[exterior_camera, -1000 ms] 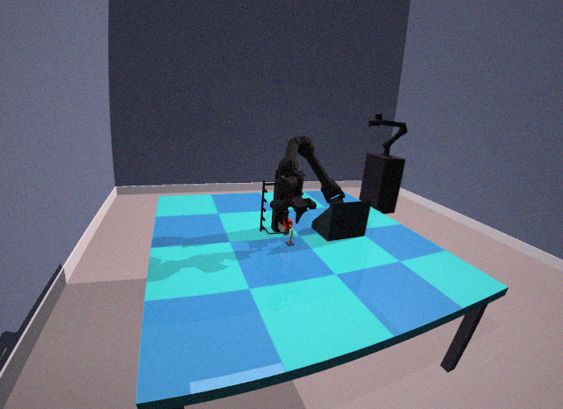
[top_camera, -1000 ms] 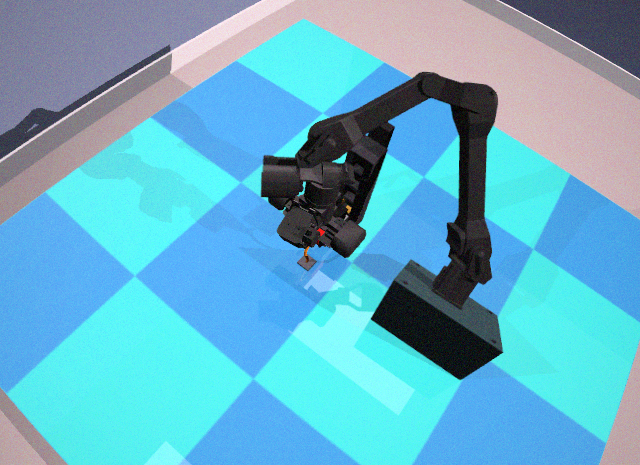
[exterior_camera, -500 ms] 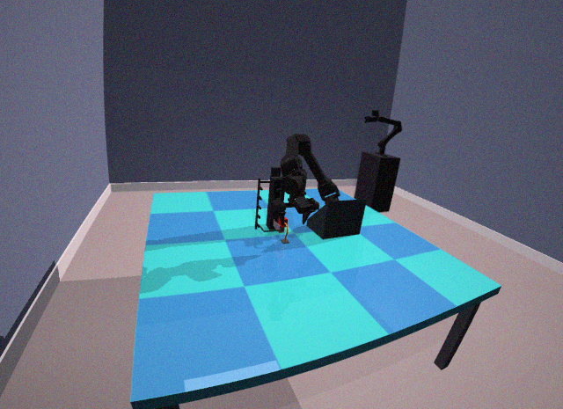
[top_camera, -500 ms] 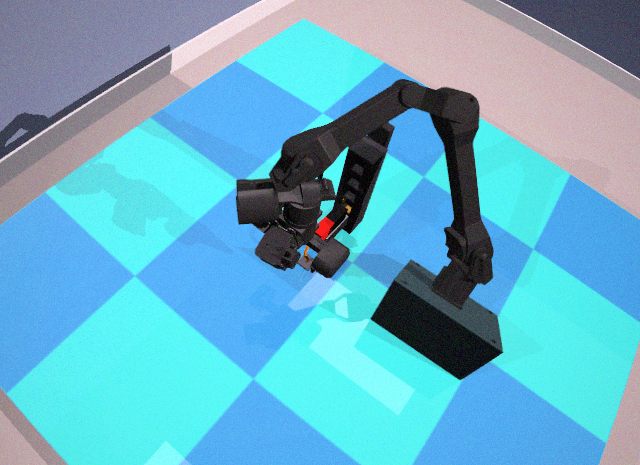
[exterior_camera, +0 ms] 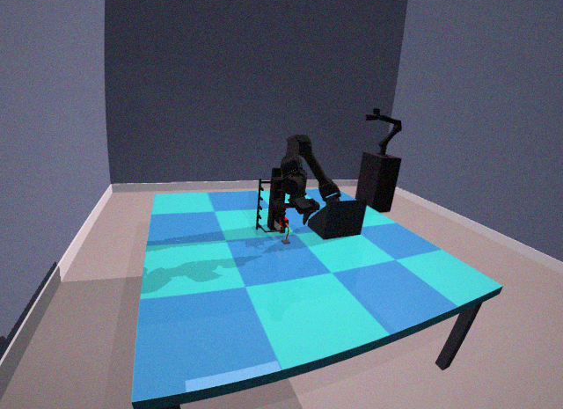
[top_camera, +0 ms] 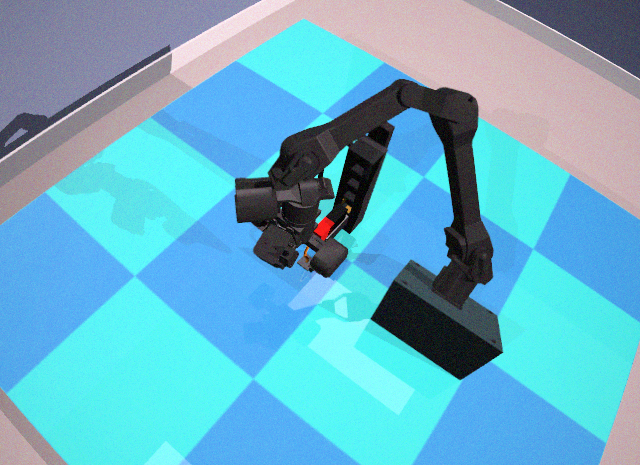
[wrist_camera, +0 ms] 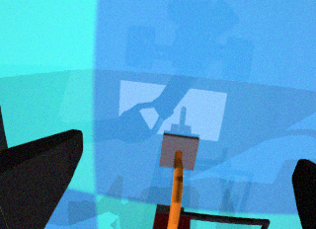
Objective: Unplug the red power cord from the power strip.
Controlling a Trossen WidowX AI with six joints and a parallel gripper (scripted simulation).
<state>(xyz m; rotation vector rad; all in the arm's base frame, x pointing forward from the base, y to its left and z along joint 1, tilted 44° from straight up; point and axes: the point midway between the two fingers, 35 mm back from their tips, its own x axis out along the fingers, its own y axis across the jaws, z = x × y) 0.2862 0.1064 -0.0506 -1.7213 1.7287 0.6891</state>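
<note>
The black power strip [top_camera: 368, 189] [exterior_camera: 274, 200] stands upright with a column of sockets. The red plug [top_camera: 324, 227] [exterior_camera: 285, 222] is at the strip's lower end, with a black part and small gold bits behind it; whether it is seated in a socket cannot be told. Its dark red edge also shows at the bottom of the wrist view. The orange cord [top_camera: 307, 252] [exterior_camera: 288, 233] [wrist_camera: 175, 199] runs from it to a small brown square base [exterior_camera: 286, 242] [wrist_camera: 169, 144]. My gripper [top_camera: 305, 254] [wrist_camera: 192, 157] is wide open and empty, its fingers on either side of the cord, above the base.
A thin black frame [exterior_camera: 259, 205] stands beside the strip. The arm's large black pedestal box [top_camera: 434, 326] [exterior_camera: 343, 218] is to the right. The checkered table [top_camera: 196, 315] [exterior_camera: 309, 304] carries them. A second small arm stands on a dark cabinet [exterior_camera: 378, 182] behind the table.
</note>
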